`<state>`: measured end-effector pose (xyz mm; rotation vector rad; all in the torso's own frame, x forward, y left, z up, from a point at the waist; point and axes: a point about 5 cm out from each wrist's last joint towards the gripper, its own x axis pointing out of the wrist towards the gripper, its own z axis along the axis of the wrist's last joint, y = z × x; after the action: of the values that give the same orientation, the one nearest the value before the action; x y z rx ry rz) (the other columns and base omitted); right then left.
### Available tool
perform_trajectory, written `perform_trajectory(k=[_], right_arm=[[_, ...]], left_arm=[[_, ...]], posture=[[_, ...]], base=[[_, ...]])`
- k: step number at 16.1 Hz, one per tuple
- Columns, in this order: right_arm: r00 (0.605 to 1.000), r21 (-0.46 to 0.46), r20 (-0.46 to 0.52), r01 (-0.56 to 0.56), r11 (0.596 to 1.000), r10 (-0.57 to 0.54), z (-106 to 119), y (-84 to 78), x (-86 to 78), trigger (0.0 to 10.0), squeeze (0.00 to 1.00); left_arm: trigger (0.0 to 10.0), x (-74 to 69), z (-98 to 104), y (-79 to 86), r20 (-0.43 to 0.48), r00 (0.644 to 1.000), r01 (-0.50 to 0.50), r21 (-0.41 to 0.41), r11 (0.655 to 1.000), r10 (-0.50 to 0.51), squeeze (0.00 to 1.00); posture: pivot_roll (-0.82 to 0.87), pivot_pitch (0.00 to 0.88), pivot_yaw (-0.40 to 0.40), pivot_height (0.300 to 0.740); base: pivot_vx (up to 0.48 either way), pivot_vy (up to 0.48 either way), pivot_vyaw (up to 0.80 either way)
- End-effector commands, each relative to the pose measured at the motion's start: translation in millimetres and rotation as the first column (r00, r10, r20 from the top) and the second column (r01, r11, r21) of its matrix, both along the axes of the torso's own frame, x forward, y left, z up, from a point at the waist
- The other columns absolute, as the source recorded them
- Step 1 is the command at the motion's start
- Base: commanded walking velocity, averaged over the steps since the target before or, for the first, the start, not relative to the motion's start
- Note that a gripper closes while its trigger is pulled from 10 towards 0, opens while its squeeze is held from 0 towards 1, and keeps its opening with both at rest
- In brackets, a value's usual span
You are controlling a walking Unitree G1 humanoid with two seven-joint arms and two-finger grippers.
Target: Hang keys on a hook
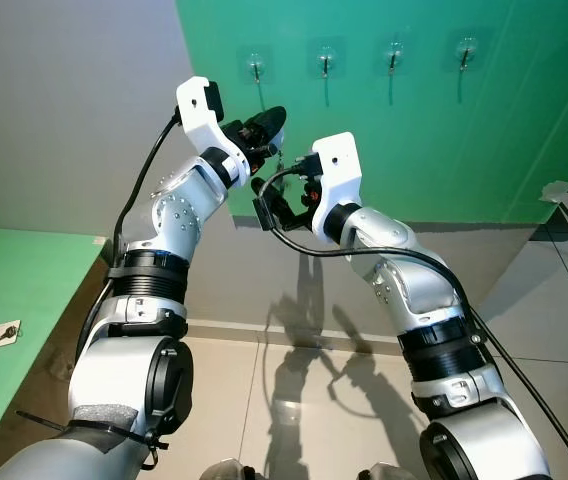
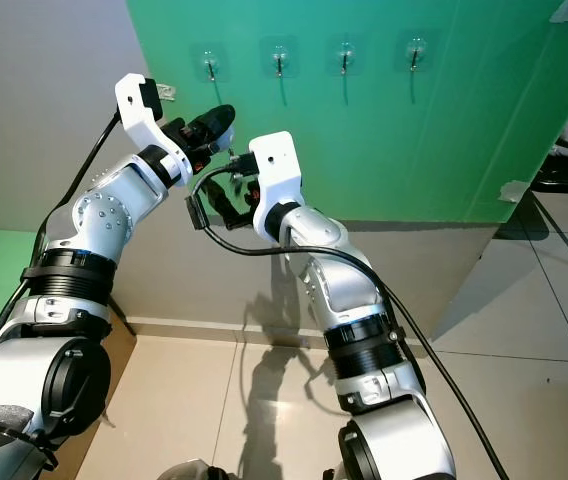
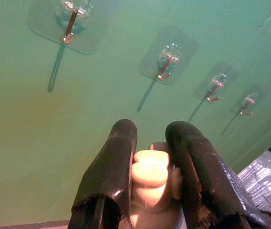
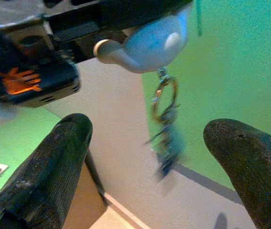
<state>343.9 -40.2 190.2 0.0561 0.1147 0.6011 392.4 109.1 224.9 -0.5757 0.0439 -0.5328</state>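
While our left gripper (image 3: 150,191) pinches the keys (image 4: 166,124) and right gripper (image 4: 150,167) spreads, we judge the ring should meet the upper-left hook (image 3: 69,28) squarely.

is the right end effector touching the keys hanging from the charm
Apart. In the right wrist view the keys dangle in the open space between the right end effector fingers, clear background on both sides.

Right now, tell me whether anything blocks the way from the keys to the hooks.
Nothing visible does. The left gripper pinches the pale fob, with the keys dangling beneath it, and bare green wall lies between it and the nearest hook. The right gripper waits open below.
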Motion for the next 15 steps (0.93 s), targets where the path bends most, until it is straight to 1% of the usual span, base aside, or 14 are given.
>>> perform_trajectory(k=[1, 6, 7, 8, 9, 15], right_arm=[[0.999, 0.006, 0.036, 0.003, 1.000, -0.003, 8.7, 4.1, 1.7, 10.0, 0.00], [0.998, 0.005, 0.051, 0.042, 0.999, -0.042, 10.8, 3.3, 5.8, 10.0, 0.00], [0.998, 0.005, 0.049, 0.042, 0.999, -0.043, 10.1, 3.5, 5.8, 10.0, 0.60], [0.998, 0.006, 0.047, 0.043, 0.999, -0.043, 9.8, 3.5, 5.8, 10.0, 0.89], [0.998, 0.006, 0.043, 0.040, 0.999, -0.040, 9.0, 3.8, 5.6, 10.0, 1.00], [0.999, 0.019, 0.032, 0.016, 1.000, -0.017, 7.2, 8.3, 3.2, 10.0, 1.00]], left_arm=[[0.0, 1.6, 9.9, -0.4, 0.022, 1.000, -0.003, 0.008, 1.000, 0.002, 0.00], [0.0, 1.4, 11.0, -2.7, 0.022, 1.000, 0.003, 0.005, 1.000, -0.003, 0.00], [0.0, 1.4, 11.2, -2.4, 0.022, 1.000, 0.002, 0.004, 1.000, -0.002, 0.00], [0.0, 1.5, 11.4, -2.3, 0.022, 1.000, 0.001, 0.003, 1.000, -0.001, 0.00], [0.0, 2.0, 12.0, -1.7, 0.022, 1.000, -0.002, 0.002, 1.000, 0.002, 0.00], [0.0, 2.7, 15.3, 0.5, 0.030, 0.999, -0.012, -0.003, 1.000, 0.012, 0.00]], posture=[[-0.23, 0.000, 0.129, 0.736], [-0.23, 0.000, 0.129, 0.736], [-0.23, 0.000, 0.129, 0.736], [-0.23, 0.000, 0.129, 0.736], [-0.23, 0.000, 0.129, 0.736], [-0.23, 0.000, 0.130, 0.736]], base=[[0.000, 0.000, 0.00], [0.000, 0.000, 0.00], [0.000, 0.000, 0.00], [0.000, 0.000, 0.00], [0.000, 0.000, 0.00], [0.000, 0.000, 0.00]])
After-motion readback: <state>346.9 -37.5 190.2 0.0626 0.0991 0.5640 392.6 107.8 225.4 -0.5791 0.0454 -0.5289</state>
